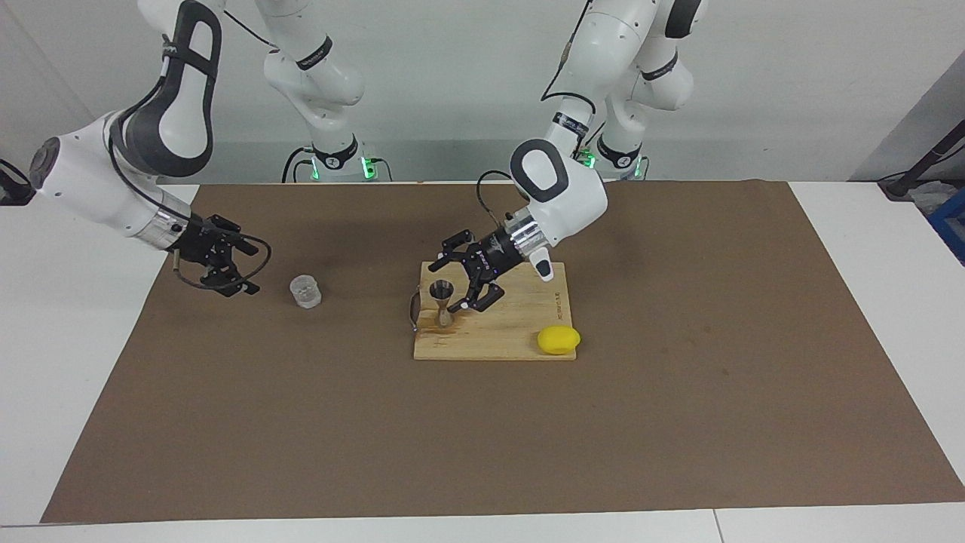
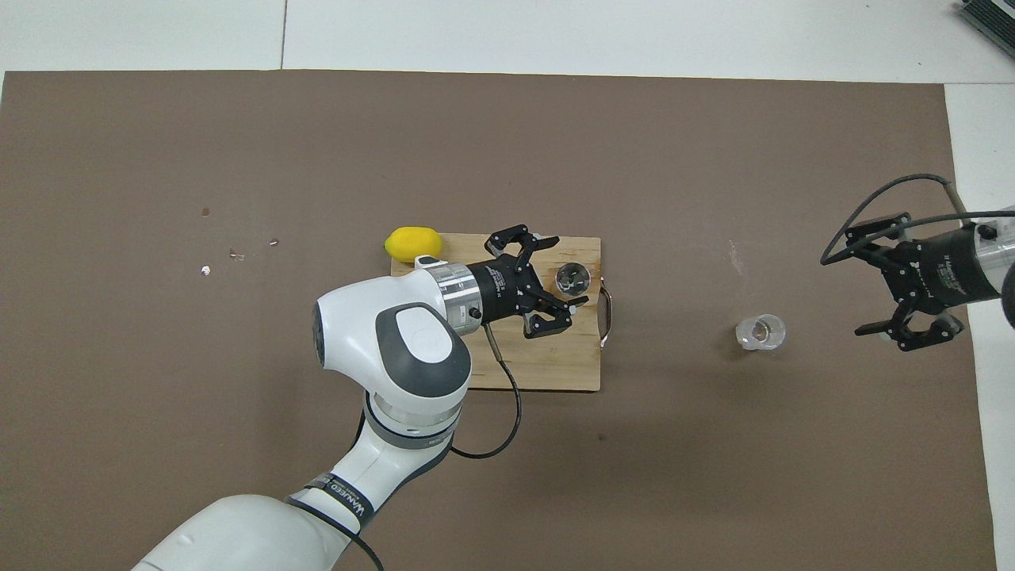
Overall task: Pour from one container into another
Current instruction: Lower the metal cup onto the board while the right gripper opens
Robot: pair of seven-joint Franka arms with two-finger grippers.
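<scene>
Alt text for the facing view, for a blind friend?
Left gripper, open, hovers by a steel jigger on a wooden board with a lemon; right gripper, open, sits beside a glass cup.

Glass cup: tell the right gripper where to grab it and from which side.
Grip the glass cup across its thick side wall, about mid-height, coming in level from the right arm's end of the table, where the open right gripper already is. It stands upright on the brown mat, mouth up, with clear space around it. A side hold probably suits tipping it toward the jigger.
</scene>
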